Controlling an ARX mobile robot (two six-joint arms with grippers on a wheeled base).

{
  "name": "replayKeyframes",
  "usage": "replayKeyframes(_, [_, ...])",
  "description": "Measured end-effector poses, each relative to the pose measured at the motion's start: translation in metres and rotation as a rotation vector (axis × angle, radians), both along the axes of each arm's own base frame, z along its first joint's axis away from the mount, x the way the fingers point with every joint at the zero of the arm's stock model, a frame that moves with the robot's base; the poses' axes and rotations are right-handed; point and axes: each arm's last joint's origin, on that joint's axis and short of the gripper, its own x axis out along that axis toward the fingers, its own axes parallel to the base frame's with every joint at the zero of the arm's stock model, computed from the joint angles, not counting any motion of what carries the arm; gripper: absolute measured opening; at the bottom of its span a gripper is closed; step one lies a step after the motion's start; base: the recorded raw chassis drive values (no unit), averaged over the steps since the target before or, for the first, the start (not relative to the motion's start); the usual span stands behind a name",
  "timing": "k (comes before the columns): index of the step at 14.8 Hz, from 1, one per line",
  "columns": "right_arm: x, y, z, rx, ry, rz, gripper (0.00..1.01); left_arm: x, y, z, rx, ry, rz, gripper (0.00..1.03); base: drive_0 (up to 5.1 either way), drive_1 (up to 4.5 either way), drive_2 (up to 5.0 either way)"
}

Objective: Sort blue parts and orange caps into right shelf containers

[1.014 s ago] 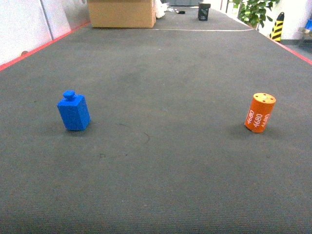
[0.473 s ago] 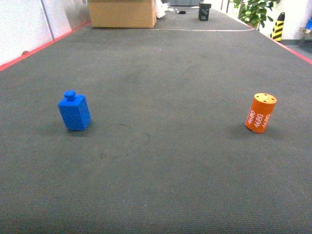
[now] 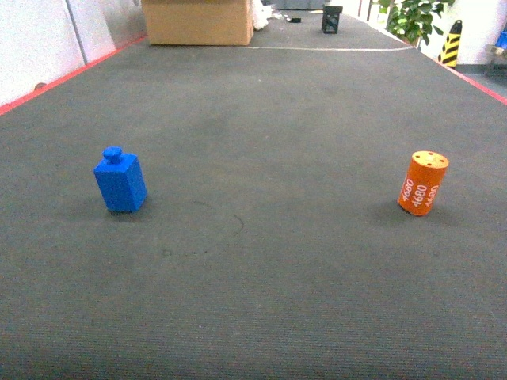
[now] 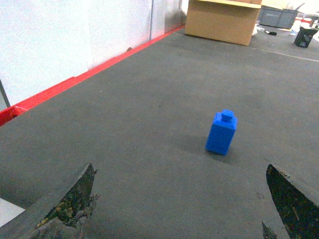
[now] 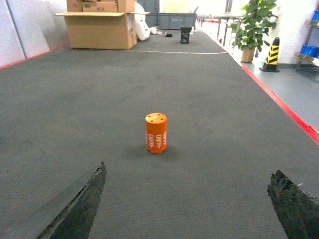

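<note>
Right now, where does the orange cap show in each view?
Head: orange cap upright at right, mid-height.
Left wrist: not in it.
Right wrist: centre, ahead of the open right gripper.
Shared landmark: the cardboard box at the far end.

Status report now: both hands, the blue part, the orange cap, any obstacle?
Both hands open, empty. Blue part upright on the grey floor, left side; orange cap upright, right side. Nothing blocks either; containers not in view.
</note>
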Motion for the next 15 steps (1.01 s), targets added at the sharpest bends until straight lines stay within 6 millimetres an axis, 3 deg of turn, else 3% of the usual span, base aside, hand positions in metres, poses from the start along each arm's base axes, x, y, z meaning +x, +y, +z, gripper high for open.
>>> replayKeyframes(8, [0.000,0.000,0.000,0.000,0.000,0.000,0.98,0.036,-0.013,0.006,0.075,0.002,0.040,0.98,0.0,0.00,0.0])
replayKeyframes(15, [0.000,0.000,0.000,0.000,0.000,0.000,0.98,0.037,-0.015,0.009,0.068,-0.014,0.027,0.98,0.0,0.00,0.0])
